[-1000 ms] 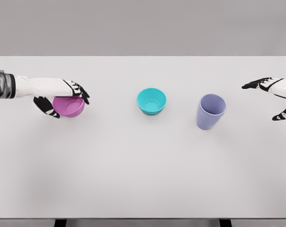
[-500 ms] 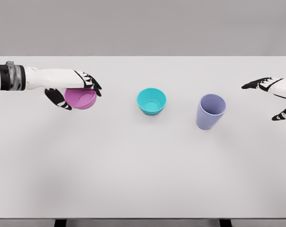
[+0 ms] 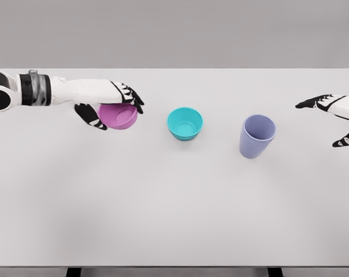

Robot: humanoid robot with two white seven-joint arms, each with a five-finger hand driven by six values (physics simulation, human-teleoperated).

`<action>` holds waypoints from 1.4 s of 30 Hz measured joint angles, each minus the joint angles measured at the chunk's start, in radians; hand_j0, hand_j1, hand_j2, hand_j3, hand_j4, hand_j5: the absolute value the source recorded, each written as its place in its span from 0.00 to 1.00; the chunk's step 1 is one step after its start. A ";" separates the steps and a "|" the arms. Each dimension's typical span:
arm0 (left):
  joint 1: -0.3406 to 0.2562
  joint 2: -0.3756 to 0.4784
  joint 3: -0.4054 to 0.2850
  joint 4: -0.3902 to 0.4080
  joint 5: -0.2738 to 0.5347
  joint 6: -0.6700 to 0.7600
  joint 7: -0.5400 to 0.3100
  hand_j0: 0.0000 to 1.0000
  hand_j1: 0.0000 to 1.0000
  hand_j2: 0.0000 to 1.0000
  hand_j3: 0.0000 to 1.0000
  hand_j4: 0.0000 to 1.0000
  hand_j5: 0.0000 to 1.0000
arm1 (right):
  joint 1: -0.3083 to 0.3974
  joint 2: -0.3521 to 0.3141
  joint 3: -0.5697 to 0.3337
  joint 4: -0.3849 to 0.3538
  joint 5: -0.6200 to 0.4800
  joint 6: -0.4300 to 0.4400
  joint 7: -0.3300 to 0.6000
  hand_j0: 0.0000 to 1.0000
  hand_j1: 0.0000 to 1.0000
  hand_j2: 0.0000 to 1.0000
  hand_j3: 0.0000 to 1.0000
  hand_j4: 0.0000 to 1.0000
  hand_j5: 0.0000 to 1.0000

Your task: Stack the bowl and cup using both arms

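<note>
- Moved right since before: the left hand (image 3: pixel 112 103) grips the pink bowl (image 3: pixel 119 116), nearer the teal bowl (image 3: pixel 185 123).
- Both bowls and the purple cup (image 3: pixel 257 136) hold nothing.
- Right hand (image 3: pixel 334 118) is spread wide, far right.

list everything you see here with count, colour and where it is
bowl: 1, teal, upright at the table's middle, standing free
bowl: 1, pink-magenta, left of the teal bowl, gripped in the left hand
cup: 1, lavender, upright to the right of the teal bowl, standing free
table: 1, white, fills most of the view
left hand: 1, white with black fingers, closed around the pink bowl
right hand: 1, white with black fingers, at the right edge, fingers spread, holding nothing
</note>
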 measured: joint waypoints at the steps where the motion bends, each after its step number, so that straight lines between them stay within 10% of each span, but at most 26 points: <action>1: -0.002 -0.007 0.001 0.000 0.000 0.000 0.000 0.73 0.73 0.73 0.73 0.73 0.73 | 0.000 0.000 0.000 0.000 0.000 0.000 0.000 1.00 1.00 1.00 1.00 1.00 1.00; 42: -0.078 -0.291 0.006 0.097 -0.189 0.000 0.000 0.73 0.73 0.73 0.73 0.73 0.73 | 0.000 -0.002 -0.001 0.003 0.000 0.000 0.000 1.00 1.00 1.00 1.00 1.00 1.00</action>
